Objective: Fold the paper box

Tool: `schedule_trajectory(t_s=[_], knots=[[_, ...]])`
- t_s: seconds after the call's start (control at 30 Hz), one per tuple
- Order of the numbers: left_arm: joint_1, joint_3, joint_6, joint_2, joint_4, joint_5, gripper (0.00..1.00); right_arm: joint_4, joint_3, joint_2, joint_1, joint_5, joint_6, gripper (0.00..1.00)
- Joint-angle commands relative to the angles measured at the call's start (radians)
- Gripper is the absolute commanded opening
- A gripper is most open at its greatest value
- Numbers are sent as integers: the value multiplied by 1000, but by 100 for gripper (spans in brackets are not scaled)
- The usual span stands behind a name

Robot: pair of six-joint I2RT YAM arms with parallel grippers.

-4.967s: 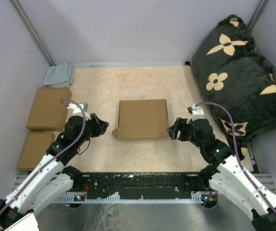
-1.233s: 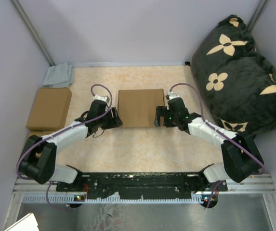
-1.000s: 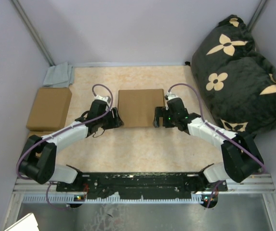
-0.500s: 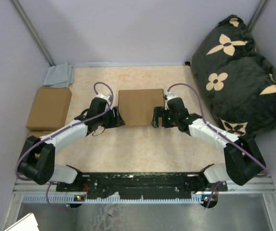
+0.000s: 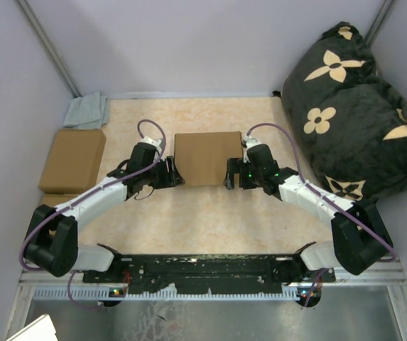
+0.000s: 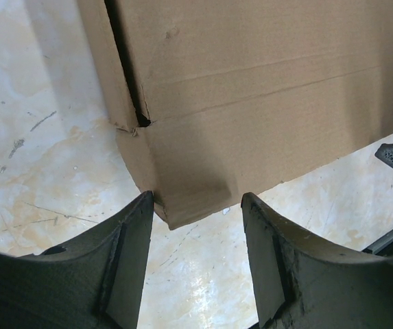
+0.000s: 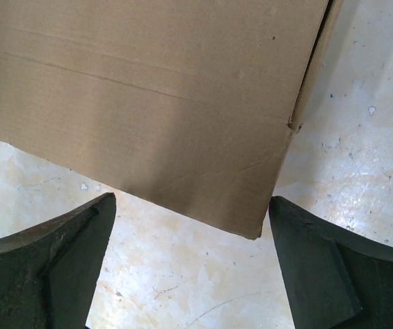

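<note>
The paper box (image 5: 207,158) lies flat and folded shut on the table's middle, plain brown cardboard. My left gripper (image 5: 173,175) is at its near left corner and my right gripper (image 5: 229,175) at its near right corner. In the left wrist view the box's (image 6: 251,96) corner pokes between the open fingers (image 6: 131,260); the left gripper (image 6: 197,199) has one fingertip at the corner and a gap on the other side. In the right wrist view the right gripper (image 7: 191,200) stands wide open, with the box's (image 7: 148,89) near corner just inside its right fingertip.
A smaller brown box (image 5: 72,160) lies at the left wall, with another (image 5: 49,201) nearer, partly behind the left arm. A grey cloth (image 5: 86,110) sits in the far left corner. A black flowered pillow (image 5: 352,106) fills the right side.
Both grippers have edged slightly inward toward the box's near corners. The left jaws have widened a little. The box has moved slightly toward the back.
</note>
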Motion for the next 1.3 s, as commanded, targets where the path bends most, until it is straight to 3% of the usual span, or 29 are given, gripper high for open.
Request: schedule_trajectory(t_s=[0.0, 1.27], knots=[[-7, 29, 8, -8, 0, 26, 60, 42, 32, -19, 11, 7, -14, 93], [-7, -7, 10, 55, 27, 26, 59, 95, -3, 53, 11, 25, -14, 89]])
